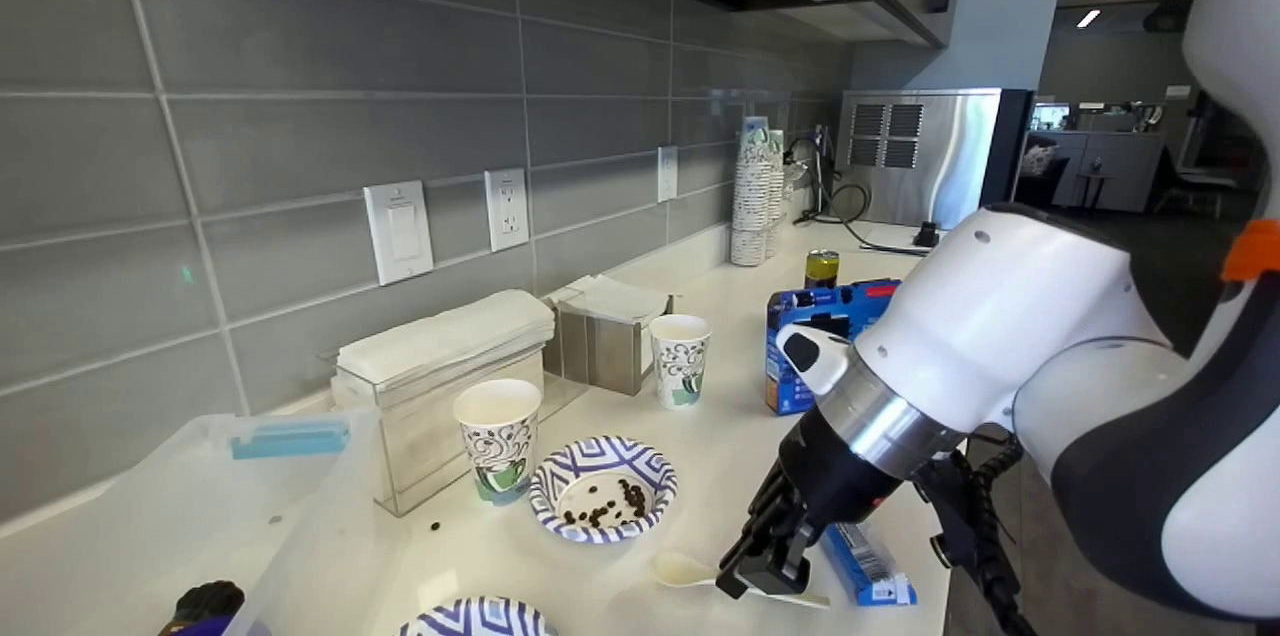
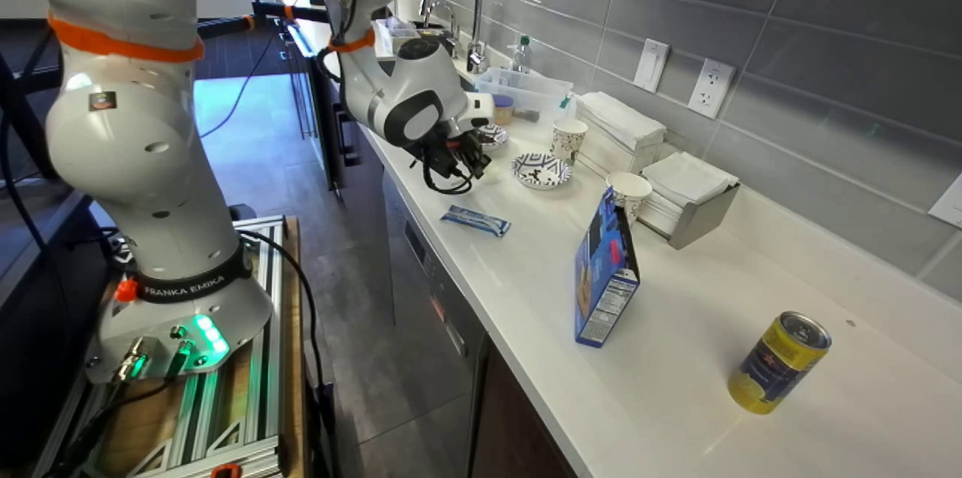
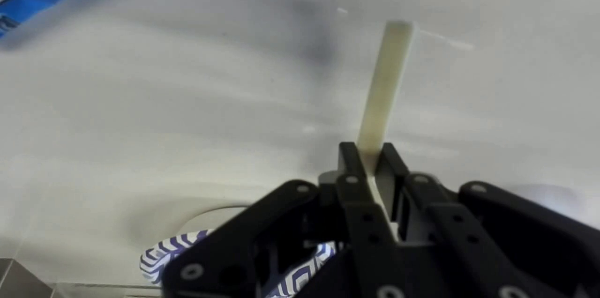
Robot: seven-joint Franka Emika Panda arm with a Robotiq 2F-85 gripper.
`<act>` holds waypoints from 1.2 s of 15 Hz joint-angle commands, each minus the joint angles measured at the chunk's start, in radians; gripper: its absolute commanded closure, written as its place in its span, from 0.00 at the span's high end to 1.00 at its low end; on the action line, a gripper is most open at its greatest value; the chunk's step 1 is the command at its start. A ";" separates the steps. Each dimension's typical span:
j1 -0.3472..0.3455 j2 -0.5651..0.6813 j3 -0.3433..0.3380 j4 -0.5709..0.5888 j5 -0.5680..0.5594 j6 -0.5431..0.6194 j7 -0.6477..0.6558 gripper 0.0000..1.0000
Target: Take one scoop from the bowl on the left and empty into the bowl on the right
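Observation:
My gripper (image 1: 762, 578) is low over the counter, shut on the handle of a pale spoon (image 1: 682, 571). In the wrist view the handle (image 3: 386, 78) runs out between the fingertips (image 3: 370, 157). The spoon lies nearly flat at counter level; whether it touches the counter I cannot tell. A blue-and-white patterned bowl (image 1: 560, 461) with a few dark beans stands beside the spoon; it also shows in an exterior view (image 2: 518, 164). A second patterned bowl (image 1: 475, 613) is cut off by the frame; its dark contents show in an exterior view (image 2: 502, 138), partly behind my gripper (image 2: 478, 162).
Two paper cups (image 1: 498, 446) (image 1: 682, 366) and napkin holders (image 1: 450, 396) (image 1: 600, 346) stand along the wall. A blue wrapped bar (image 1: 868, 566) lies near the counter's front edge. A blue box (image 2: 605, 267), a yellow can (image 2: 778, 364) and a clear plastic bin (image 1: 330, 526) stand on the counter.

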 commanded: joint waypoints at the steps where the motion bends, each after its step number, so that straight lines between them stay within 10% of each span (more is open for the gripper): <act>1: -0.009 -0.193 0.013 -0.043 -0.002 -0.251 0.022 0.03; 10: -0.004 -0.217 0.157 0.191 0.409 -0.572 -0.479 0.03; 11: -0.014 -0.246 0.148 0.123 0.310 -0.516 -0.350 0.14; 18: -0.002 -0.179 0.166 0.242 0.479 -0.568 -0.543 0.03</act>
